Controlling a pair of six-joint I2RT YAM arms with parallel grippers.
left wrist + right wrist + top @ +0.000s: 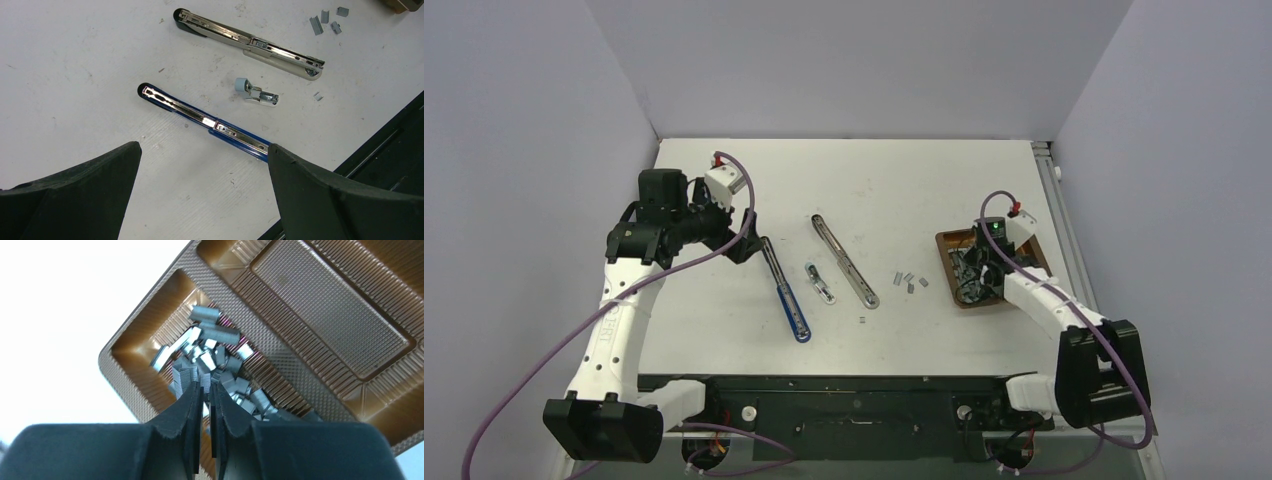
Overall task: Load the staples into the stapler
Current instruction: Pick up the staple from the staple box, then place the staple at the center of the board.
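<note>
Two staplers lie opened flat on the white table: a blue one (786, 292) (200, 119) and a silver one (845, 260) (250, 42). My left gripper (742, 245) (204, 147) hovers wide open above the blue stapler's far end, holding nothing. The staples (215, 347) lie heaped in a corner pocket of a brown tray (954, 243) (330, 305). My right gripper (977, 275) (206, 385) is down in that heap, its tips shut on a small staple strip (205, 379). A few loose staple strips (909, 280) (325, 22) lie on the table left of the tray.
A small pale-capped metal part (820, 281) (255, 93) lies between the two staplers. One tiny staple piece (863, 320) sits near the silver stapler's near end. The table's black front edge (380, 150) runs close in front of the blue stapler.
</note>
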